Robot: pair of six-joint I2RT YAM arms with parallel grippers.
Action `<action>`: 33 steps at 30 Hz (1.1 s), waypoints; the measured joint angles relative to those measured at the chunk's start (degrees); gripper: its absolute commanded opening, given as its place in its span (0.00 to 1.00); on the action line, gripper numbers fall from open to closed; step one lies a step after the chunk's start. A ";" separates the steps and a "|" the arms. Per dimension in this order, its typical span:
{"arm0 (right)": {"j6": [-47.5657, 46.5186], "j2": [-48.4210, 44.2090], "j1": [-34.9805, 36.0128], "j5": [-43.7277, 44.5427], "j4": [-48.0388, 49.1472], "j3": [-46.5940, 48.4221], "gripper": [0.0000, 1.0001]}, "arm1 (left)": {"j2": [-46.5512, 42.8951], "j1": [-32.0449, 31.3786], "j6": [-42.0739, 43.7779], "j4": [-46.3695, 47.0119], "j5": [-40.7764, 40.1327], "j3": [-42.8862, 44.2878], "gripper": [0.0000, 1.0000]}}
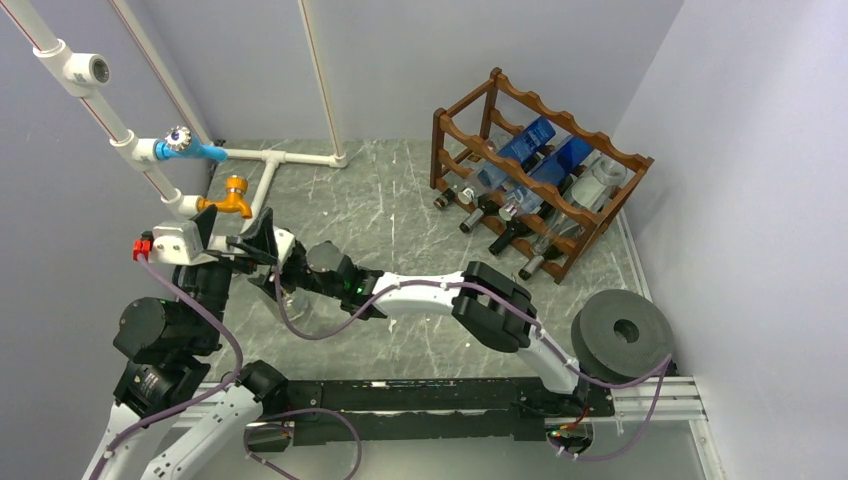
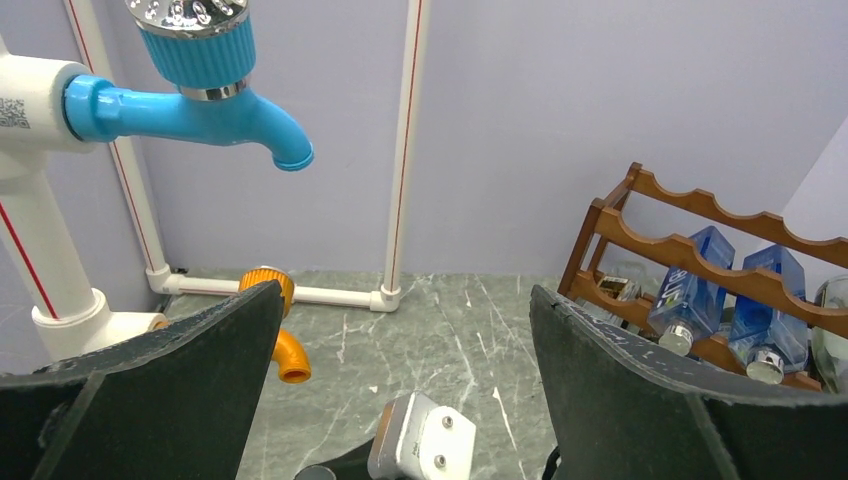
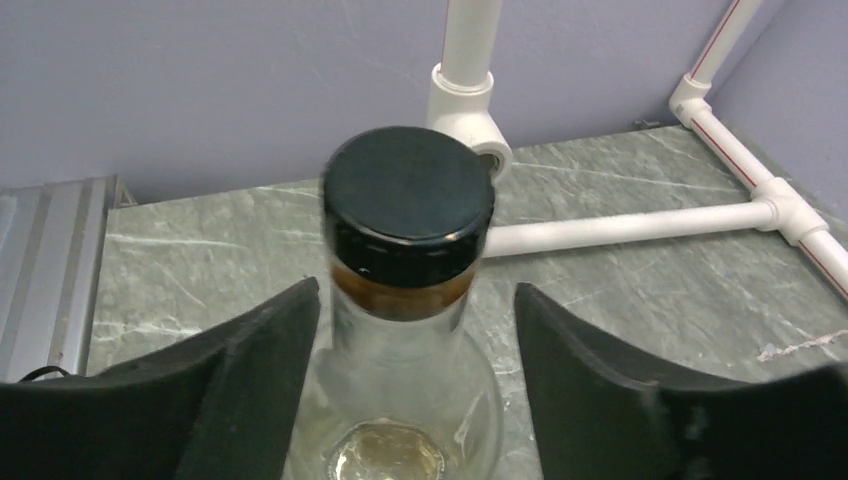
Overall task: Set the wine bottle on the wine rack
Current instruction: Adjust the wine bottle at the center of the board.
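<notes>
**Bottle.** The wine bottle [image 3: 405,340] is standing upright on the marbled grey surface [image 1: 400,215], at the left side and well apart from the wine rack [image 2: 688,250]. It is of clear glass with a black cap [image 3: 408,195].

**Right claw.** The right claw [image 3: 417,288] is straddling the bottle just below the cap, with one finger at each side of the neck. A gap is showing between the neck and the finger on the right of the wrist view. The other finger is lying just beside the shoulder; contact there cannot be confirmed. The claw is not clamping the bottle.

**Left claw.** The left claw [image 2: 405,300] is standing wide with nothing between its fingers. It is hanging close to the orange tap [image 2: 280,335] and below the blue tap [image 2: 200,100].

**Rack.** The rack is sitting in the far right corner of the surface. Several bottles [image 1: 520,190] are lying in it, two with blue labels.

**Other items.** A grey disc with a centre hole [image 1: 622,338] is resting at the near right edge.
</notes>
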 measured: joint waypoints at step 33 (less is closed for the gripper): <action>-26.69 -27.74 -1.05 12.44 -2.91 -33.68 0.00 | 7.26 2.51 -1.88 -0.48 2.84 0.00 0.98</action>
